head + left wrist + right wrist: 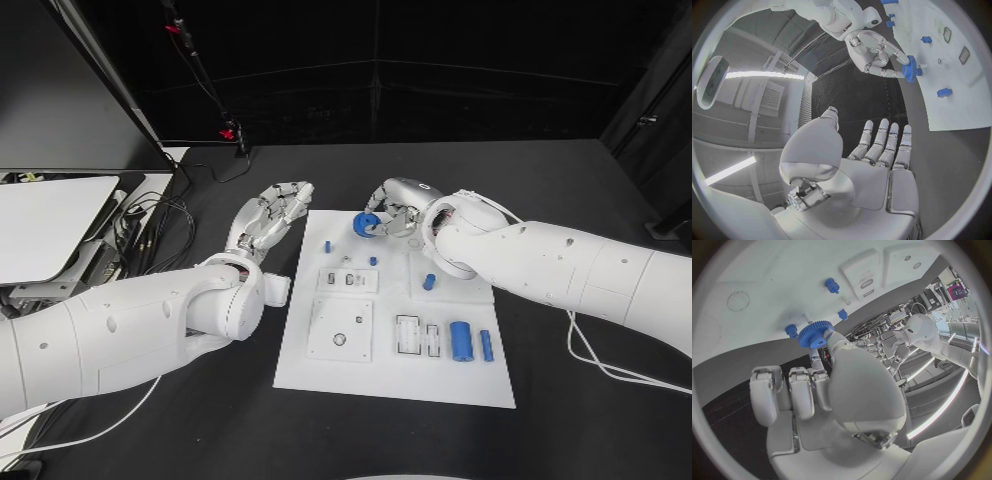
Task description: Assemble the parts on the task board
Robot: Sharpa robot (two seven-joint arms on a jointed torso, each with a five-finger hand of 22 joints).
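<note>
My right hand (397,208) hovers over the far end of the white task board (389,375) and pinches a blue gear (368,225) between thumb and finger; the gear (814,333) sits close above a small blue peg (791,330), and the gear (911,68) shows over the board (961,100). My left hand (274,215) is held flat with fingers straight and apart, just left of the board's far corner, holding nothing; its fingers (882,142) point over the black table. Small blue pegs (327,245) (430,281) stand on the board. A blue cylinder (462,341) and a thinner blue pin (486,345) lie near its right edge.
White inset plates (342,330) and slots (420,336) cover the board's middle. A white panel (51,220) and cables (152,215) lie at the table's left side. Black table surface (577,180) stretches right of the board.
</note>
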